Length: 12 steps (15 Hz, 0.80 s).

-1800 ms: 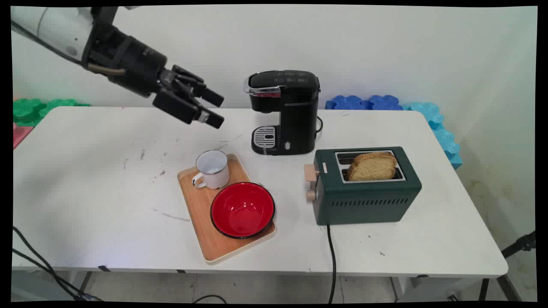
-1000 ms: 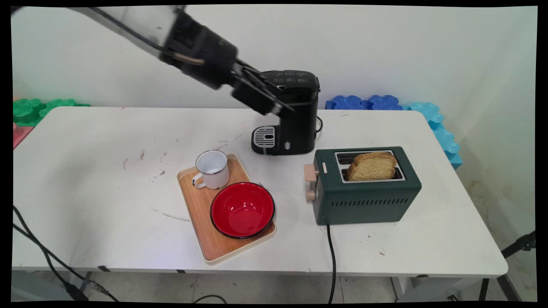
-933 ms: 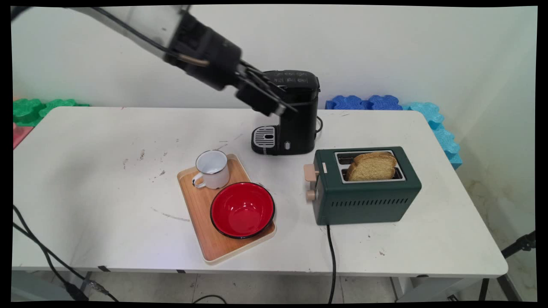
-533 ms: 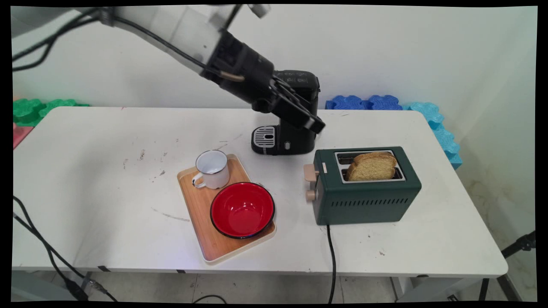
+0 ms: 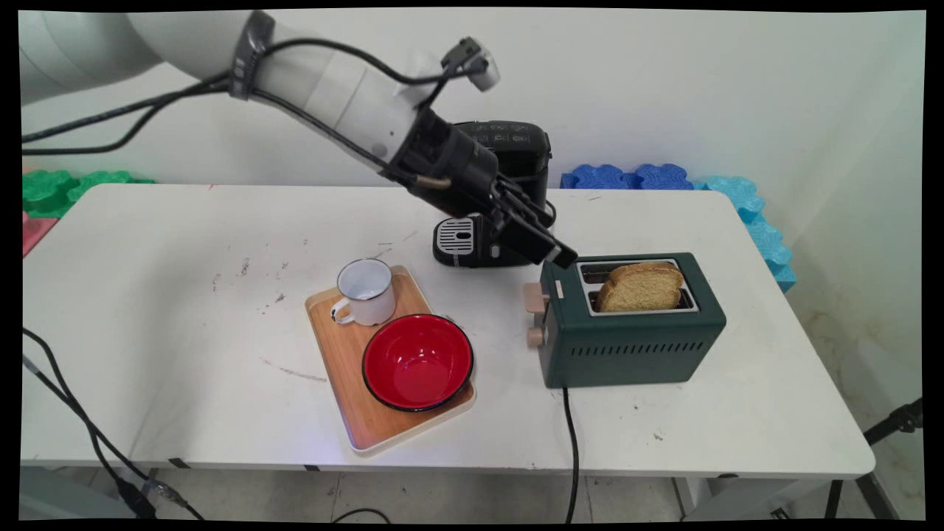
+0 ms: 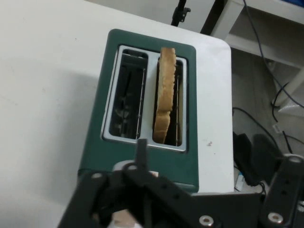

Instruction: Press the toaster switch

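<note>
A dark green toaster [image 5: 630,346] stands right of centre on the white table, with one slice of bread [image 5: 640,286] upright in its near slot. In the hand view the toaster [image 6: 206,104] shows the bread [image 6: 165,90] in the right slot, and the left slot [image 6: 126,95] is bare. My gripper [image 5: 557,254] hovers at the toaster's upper left end, just above its beige lever [image 5: 535,297]. The gripper [image 6: 216,156] is open and holds nothing. It touches neither toaster nor bread.
A black coffee machine [image 5: 509,147] stands behind my arm. To the left a wooden tray [image 5: 341,369] carries a white mug [image 5: 366,291] and a red bowl [image 5: 417,361]. The toaster's black cord [image 5: 571,442] runs off the front edge. Foam mats [image 5: 664,177] lie behind the table.
My arm has swung from just left of the coffee machine, across its front, down to the toaster's left end. Nothing on the table has moved.
</note>
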{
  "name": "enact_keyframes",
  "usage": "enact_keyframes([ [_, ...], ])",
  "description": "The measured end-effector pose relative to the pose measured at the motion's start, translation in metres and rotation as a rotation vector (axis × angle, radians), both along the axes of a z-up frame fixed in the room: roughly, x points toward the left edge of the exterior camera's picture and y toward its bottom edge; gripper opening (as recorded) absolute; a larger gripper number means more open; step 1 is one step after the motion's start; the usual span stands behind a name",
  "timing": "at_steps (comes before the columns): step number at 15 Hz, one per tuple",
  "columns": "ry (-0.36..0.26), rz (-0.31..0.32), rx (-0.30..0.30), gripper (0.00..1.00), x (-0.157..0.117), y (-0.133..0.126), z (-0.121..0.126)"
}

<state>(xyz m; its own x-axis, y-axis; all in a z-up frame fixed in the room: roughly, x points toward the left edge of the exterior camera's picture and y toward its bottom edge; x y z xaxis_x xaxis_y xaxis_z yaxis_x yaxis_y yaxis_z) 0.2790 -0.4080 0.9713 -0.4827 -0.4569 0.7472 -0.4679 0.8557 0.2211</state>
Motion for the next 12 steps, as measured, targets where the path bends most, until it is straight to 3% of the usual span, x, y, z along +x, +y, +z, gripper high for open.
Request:
enact_keyframes([
  [12,-0.101,-0.047,-0.032,0.00,0.005,-0.012,-0.032],
])
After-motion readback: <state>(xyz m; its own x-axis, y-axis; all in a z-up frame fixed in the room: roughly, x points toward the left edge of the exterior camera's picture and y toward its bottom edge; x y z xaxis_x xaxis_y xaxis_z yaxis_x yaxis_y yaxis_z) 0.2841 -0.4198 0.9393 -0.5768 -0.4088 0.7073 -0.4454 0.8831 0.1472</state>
